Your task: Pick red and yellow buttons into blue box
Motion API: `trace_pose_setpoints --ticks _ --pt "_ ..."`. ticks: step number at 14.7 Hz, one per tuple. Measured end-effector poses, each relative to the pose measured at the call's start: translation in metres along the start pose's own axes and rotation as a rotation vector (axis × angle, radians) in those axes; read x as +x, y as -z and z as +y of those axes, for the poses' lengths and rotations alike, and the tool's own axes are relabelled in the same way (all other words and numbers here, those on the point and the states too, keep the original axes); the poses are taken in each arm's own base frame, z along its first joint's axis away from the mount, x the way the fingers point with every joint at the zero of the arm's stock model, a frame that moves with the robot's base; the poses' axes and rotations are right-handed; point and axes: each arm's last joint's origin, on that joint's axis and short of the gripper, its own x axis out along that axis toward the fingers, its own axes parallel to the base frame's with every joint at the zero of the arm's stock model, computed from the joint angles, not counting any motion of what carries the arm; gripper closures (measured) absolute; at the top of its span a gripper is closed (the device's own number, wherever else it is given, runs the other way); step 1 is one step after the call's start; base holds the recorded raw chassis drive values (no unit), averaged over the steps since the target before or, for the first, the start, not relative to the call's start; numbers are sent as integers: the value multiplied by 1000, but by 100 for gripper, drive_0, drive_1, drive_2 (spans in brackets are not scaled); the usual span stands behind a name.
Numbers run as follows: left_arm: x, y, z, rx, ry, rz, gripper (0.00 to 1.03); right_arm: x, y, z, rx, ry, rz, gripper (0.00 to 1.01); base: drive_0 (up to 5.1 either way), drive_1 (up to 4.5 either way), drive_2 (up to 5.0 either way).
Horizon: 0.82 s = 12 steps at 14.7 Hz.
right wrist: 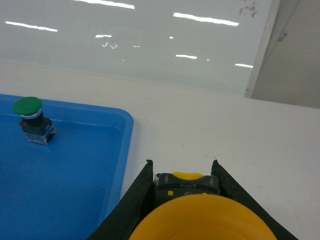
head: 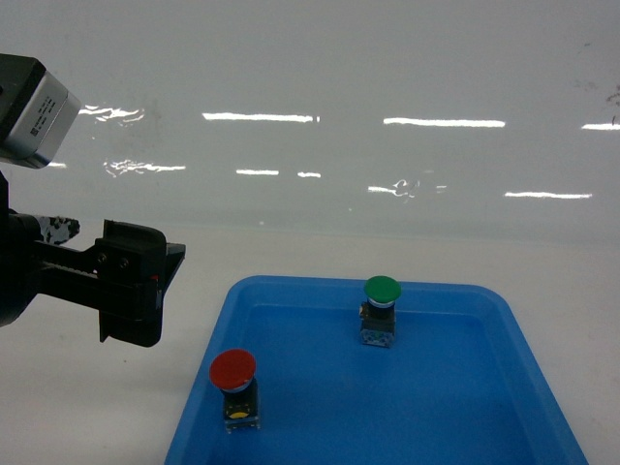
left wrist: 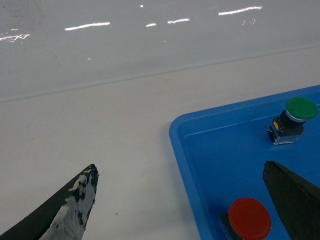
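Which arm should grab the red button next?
Neither; the red button is already in the blue box. The open left gripper sits near it; the right gripper is clamped on the yellow button.

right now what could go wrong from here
The right gripper holds the yellow button between its fingers, and is not over the blue box, so a release here might drop it on the white table. The open left gripper hangs above the table, to the left of the box. The green button nearby could be grabbed by mistake.
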Motion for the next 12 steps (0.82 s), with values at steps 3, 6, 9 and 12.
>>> trace_pose_setpoints --ticks 3,6,9,12 --pt "0 0 0 0 0 0 5 -21 -2 -4 10 49 -72 72 0 0 0" --pt "0 2 0 -4 4 24 5 -21 0 -4 -2 49 -64 72 0 0 0" --pt "12 7 -3 -3 -5 116 5 -21 0 -4 -1 49 -67 72 0 0 0" --pt "37 1 -12 4 64 190 5 -21 0 -4 -1 49 -67 72 0 0 0"
